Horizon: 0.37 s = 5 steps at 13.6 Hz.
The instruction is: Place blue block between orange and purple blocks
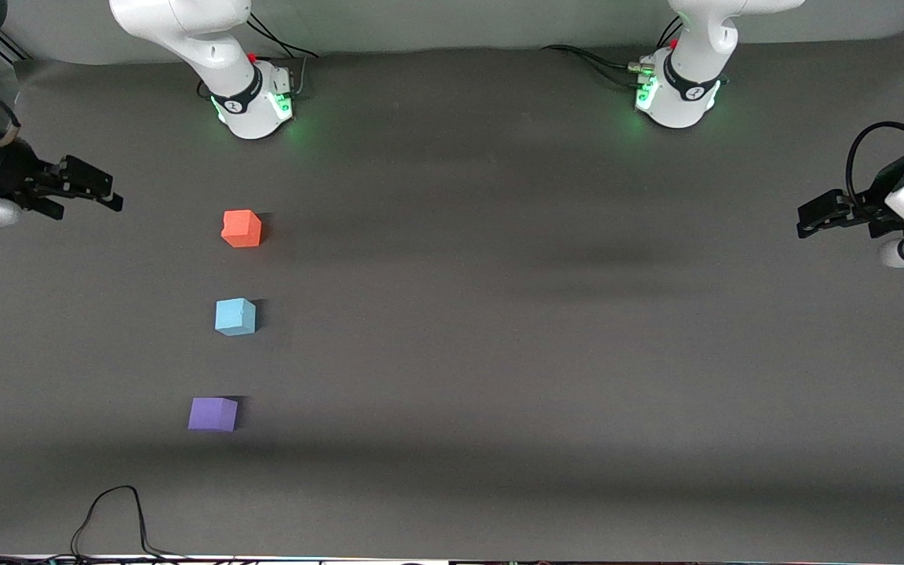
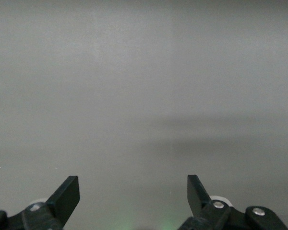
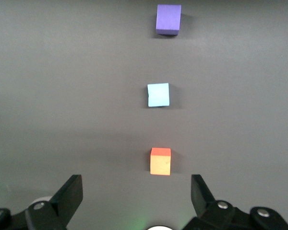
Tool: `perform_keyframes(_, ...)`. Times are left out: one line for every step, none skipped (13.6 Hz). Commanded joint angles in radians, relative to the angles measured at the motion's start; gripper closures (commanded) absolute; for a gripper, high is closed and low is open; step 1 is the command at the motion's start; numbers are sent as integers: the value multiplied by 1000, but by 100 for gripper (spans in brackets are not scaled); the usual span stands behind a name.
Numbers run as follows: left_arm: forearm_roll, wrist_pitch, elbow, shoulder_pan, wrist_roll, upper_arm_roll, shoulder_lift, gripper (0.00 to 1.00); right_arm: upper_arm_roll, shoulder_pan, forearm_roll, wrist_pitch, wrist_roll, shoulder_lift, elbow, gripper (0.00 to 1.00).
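A dark grey mat point(image 1: 499, 353) covers the whole table, with both arm bases standing along the edge farthest from the front camera and a black cable point(image 1: 111, 522) lying at the nearest edge. Three small cubes sit in a line toward the right arm's end of the table, well apart from one another: the orange block point(image 1: 242, 228) farthest from the front camera, the blue block point(image 1: 235, 316) between the other two, and the purple block point(image 1: 213, 413) nearest to that camera.

The right gripper point(image 1: 99, 191) hangs over the edge of the mat at the right arm's end with its jaws spread wide and nothing between them. In the right wrist view the orange block point(image 3: 161, 161) lies just ahead of its fingertips, the blue block point(image 3: 158, 94) next, and the purple block point(image 3: 168, 19) last, all clear of the fingers point(image 3: 72, 194).

The left gripper point(image 1: 813, 217) waits over the left arm's end of the table, well apart from all three cubes, jaws likewise spread wide and empty; its wrist view shows only bare mat point(image 2: 144, 96) ahead of the fingers point(image 2: 67, 194)
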Motion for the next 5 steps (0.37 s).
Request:
perform_keyframes(1,14,-11,-3,13,4,-11,0,15,-1,-35,31,28,-24,-40,0)
perform_keyframes(1,14,-11,-3,13,4,-11,0,15,0,-52,31,28,-19,-37,0)
perform_keyframes(1,14,-11,-3,13,4,-11,0,15,0,-55,32,28,-16,-37,0)
perform_keyframes(1,15,-11,-3,13,4,-11,0,14,0,-55,34,26,-12,-37,0)
perform_keyframes(1,17,-11,-3,13,4,-11,0,12,-1,-55,35,26,-7,-37,0)
